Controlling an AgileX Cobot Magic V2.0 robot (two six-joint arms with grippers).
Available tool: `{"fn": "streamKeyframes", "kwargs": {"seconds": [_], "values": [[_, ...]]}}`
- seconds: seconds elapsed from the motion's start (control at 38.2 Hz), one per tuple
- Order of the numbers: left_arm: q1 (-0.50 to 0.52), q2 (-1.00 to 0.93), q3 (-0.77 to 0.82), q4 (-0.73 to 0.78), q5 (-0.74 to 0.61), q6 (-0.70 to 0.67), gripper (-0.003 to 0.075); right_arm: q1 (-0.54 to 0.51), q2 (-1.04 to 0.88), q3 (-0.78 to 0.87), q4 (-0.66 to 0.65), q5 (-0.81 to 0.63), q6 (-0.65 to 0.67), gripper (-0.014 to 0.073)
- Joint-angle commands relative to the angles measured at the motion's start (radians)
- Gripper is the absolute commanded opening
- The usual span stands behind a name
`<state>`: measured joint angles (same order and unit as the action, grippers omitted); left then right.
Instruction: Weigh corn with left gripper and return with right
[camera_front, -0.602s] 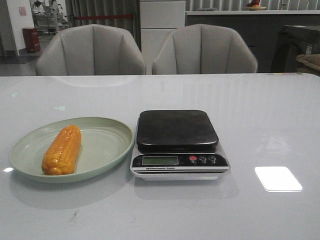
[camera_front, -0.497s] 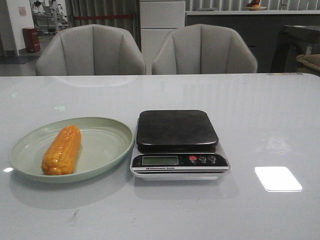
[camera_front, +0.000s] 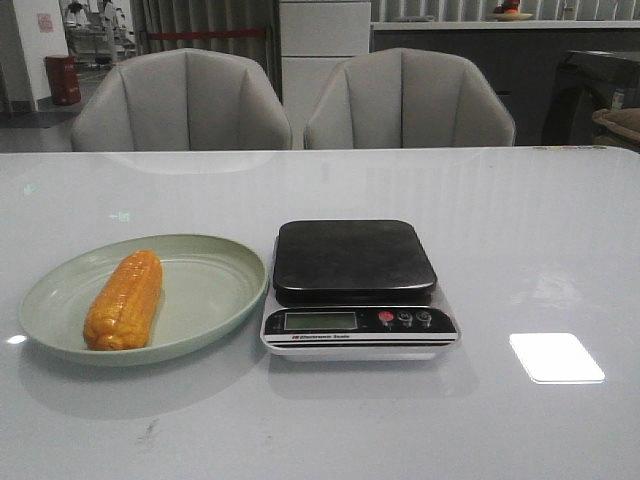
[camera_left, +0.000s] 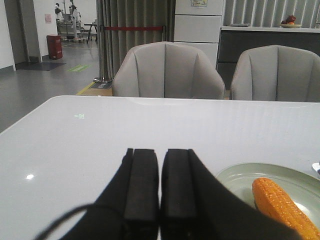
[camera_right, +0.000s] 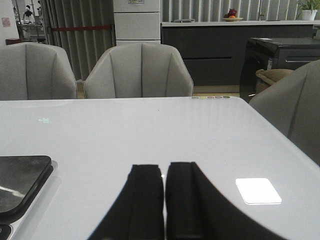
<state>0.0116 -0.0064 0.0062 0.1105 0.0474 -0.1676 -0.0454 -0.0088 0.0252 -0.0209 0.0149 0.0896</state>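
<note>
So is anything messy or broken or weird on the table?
Nothing stands out. The corn lies whole on the green plate, left of the scale, whose dark platform is bare. Nothing looks spilled. Both the left gripper and the right gripper have their jaws partly open, holding nothing.

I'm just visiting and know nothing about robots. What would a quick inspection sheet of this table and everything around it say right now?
Surface: white glossy table, with a bright light reflection at front right.
Job's things: corn lies on a pale green plate, left of the scale; the scale's platform is bare.
Clutter: nothing seen.
Grippers: left gripper partly open, holding nothing, low over the table near the plate; right gripper partly open, holding nothing, to the right of the scale.
Cables: a black cable loops beside the left gripper.
Surroundings: two grey chairs behind the table, a counter and cabinets beyond.
</note>
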Motion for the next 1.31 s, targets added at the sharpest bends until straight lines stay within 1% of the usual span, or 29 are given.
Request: {"fn": "streamKeyframes", "kwargs": {"seconds": [0.0, 0.08, 0.21, 0.26, 0.34, 0.39, 0.42, 0.44, 0.5, 0.6, 0.65, 0.73, 0.76, 0.84, 0.99, 1.1, 1.18, 1.28], "values": [[0.001, -0.019, 0.031, -0.001, -0.074, -0.009, 0.0113, -0.004, -0.019, 0.011, -0.012, -0.076, -0.002, 0.0190], [0.001, -0.019, 0.031, -0.001, -0.076, -0.009, 0.0113, -0.004, -0.019, 0.011, -0.012, -0.076, -0.002, 0.0190], [0.001, -0.019, 0.031, 0.002, -0.167, -0.009, 0.0113, -0.004, -0.019, 0.011, -0.012, -0.076, -0.002, 0.0190], [0.001, -0.019, 0.031, 0.002, -0.219, -0.009, 0.0113, -0.004, -0.019, 0.011, -0.012, -0.076, -0.002, 0.0190], [0.001, -0.019, 0.027, 0.002, -0.377, -0.009, 0.0113, -0.004, -0.019, 0.011, -0.012, -0.076, -0.002, 0.0190], [0.001, -0.019, 0.015, 0.002, -0.438, -0.009, 0.0113, -0.004, -0.019, 0.011, -0.012, -0.076, -0.002, 0.0190], [0.001, -0.019, -0.001, 0.000, -0.445, -0.009, 0.0113, -0.004, -0.019, 0.011, -0.012, -0.076, -0.002, 0.0190], [0.001, -0.019, -0.018, -0.002, -0.437, -0.009, 0.0113, -0.004, -0.019, 0.011, -0.012, -0.076, -0.002, 0.0190], [0.001, -0.008, -0.072, -0.002, -0.381, -0.009, 0.0113, -0.004, -0.019, 0.011, -0.012, -0.076, -0.002, 0.0190], [-0.001, 0.046, -0.219, -0.002, -0.190, -0.009, 0.0113, -0.004, -0.019, 0.011, -0.012, -0.076, -0.002, 0.0190], [-0.001, 0.088, -0.302, -0.026, -0.099, -0.011, 0.0113, -0.004, -0.019, 0.011, -0.012, -0.076, -0.002, 0.0190], [-0.001, 0.146, -0.385, -0.069, 0.002, -0.011, 0.0113, -0.004, -0.019, 0.011, -0.012, -0.076, -0.002, 0.0190], [-0.001, 0.166, -0.409, -0.084, 0.060, -0.011, 0.0113, -0.004, -0.019, 0.011, -0.012, -0.076, -0.002, 0.0190], [-0.001, 0.202, -0.444, -0.092, 0.144, -0.011, 0.0113, -0.004, -0.019, 0.011, -0.012, -0.076, -0.002, 0.0190], [-0.001, 0.217, -0.447, -0.092, 0.184, -0.011, 0.0113, -0.004, -0.019, 0.011, -0.012, -0.076, -0.002, 0.0190], [-0.005, 0.217, -0.433, -0.103, 0.182, -0.011, 0.0113, -0.004, -0.019, 0.011, -0.012, -0.076, -0.002, 0.0190], [-0.034, 0.219, -0.419, -0.105, 0.193, -0.011, 0.0114, -0.004, -0.019, 0.011, -0.012, -0.076, -0.002, 0.0190], [-0.085, 0.248, -0.419, -0.088, 0.257, -0.011, 0.0114, -0.004, -0.019, 0.011, -0.012, -0.076, -0.002, 0.0190]]}}
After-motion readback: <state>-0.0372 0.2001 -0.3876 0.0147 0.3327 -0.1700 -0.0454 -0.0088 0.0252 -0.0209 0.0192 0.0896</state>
